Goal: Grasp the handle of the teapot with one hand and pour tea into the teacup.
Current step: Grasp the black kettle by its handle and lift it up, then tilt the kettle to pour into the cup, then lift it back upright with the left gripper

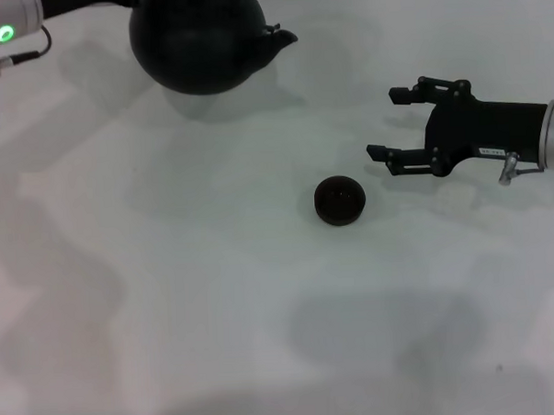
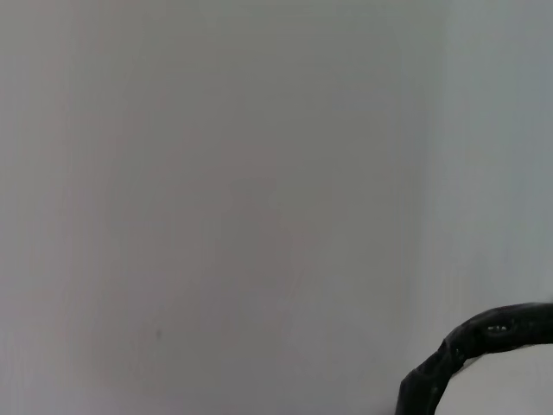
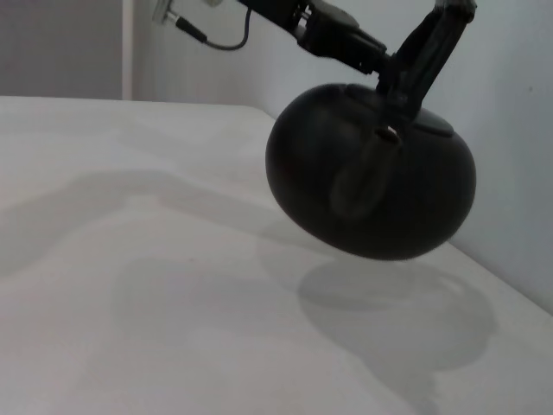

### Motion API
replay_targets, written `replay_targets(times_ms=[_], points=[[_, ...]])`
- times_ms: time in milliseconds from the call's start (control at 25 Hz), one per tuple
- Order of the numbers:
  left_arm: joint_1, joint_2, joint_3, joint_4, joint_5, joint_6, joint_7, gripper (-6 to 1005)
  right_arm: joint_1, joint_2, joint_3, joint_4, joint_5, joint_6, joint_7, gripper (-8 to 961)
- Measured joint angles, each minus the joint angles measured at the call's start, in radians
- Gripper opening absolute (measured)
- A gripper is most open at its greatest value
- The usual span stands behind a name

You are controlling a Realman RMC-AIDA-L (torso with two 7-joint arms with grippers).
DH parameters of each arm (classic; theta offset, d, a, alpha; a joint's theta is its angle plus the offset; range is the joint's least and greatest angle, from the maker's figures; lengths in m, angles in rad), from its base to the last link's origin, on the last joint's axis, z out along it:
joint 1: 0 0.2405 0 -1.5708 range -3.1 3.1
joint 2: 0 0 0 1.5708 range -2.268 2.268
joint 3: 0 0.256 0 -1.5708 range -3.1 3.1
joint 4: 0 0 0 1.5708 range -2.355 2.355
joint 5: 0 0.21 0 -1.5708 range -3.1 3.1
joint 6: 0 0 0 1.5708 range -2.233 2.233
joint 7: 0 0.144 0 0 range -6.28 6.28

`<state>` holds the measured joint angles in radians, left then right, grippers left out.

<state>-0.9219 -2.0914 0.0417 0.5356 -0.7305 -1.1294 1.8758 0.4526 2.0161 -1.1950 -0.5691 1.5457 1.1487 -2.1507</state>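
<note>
The left gripper (image 3: 393, 73) is clamped on the handle (image 3: 432, 47), holding the teapot (image 1: 196, 41) in the air above the table's (image 1: 170, 295) far edge, its shadow beneath it. Its spout (image 1: 282, 38) points toward the table's right side — the pot's long axis runs left to right. Risk: the heavy pot may swing and spill short, since the small teacup (image 1: 339, 200) sits well apart near the table's middle. The right gripper (image 1: 393, 124) idles beside the cup, fingers apart.

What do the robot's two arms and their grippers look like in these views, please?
The right gripper is matte black, with two slim, angular fingers on a blocky body carrying a small white label, joined to a silver-white wrist. The left arm shows a white casing, a glowing green light and a thin black cable; its gripper is partly out of the head view.
</note>
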Motion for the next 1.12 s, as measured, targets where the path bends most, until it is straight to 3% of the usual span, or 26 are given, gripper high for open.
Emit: replay_targets(times_ms=[120,240,280,360,560,760,960,1120], points=[[0.045,-0.002,0.214,0.068,-0.124,0.023,-0.104,92,0.000,0.000,0.000,0.000,0.001,0.000,0.000,857],[0.138,-0.002,0.523,0.181,-0.287,0.105,-0.238,92,0.000,-0.001,0.000,0.000,0.001,-0.003,0.000,857],[0.138,-0.002,0.523,0.181,-0.287,0.105,-0.238,92,0.000,-0.001,0.000,0.000,0.001,-0.004,0.000,857],[0.318,0.008,1.001,0.395,-0.419,0.323,-0.440,92,0.000,-0.001,0.000,0.000,0.001,-0.005,0.000,857],[0.489,0.013,1.397,0.640,-0.388,0.499,-0.599,92,0.000,0.000,0.000,0.000,0.001,-0.006,-0.005,857],[0.549,0.012,1.457,0.696,-0.371,0.507,-0.642,93,0.000,0.000,-0.001,0.000,0.001,-0.005,-0.013,857],[0.604,0.010,1.537,0.702,-0.328,0.596,-0.652,93,-0.006,0.001,-0.002,0.000,0.001,-0.005,-0.015,857],[0.623,0.010,1.550,0.719,-0.328,0.606,-0.653,93,-0.007,0.001,-0.002,0.000,0.000,-0.005,-0.015,857]])
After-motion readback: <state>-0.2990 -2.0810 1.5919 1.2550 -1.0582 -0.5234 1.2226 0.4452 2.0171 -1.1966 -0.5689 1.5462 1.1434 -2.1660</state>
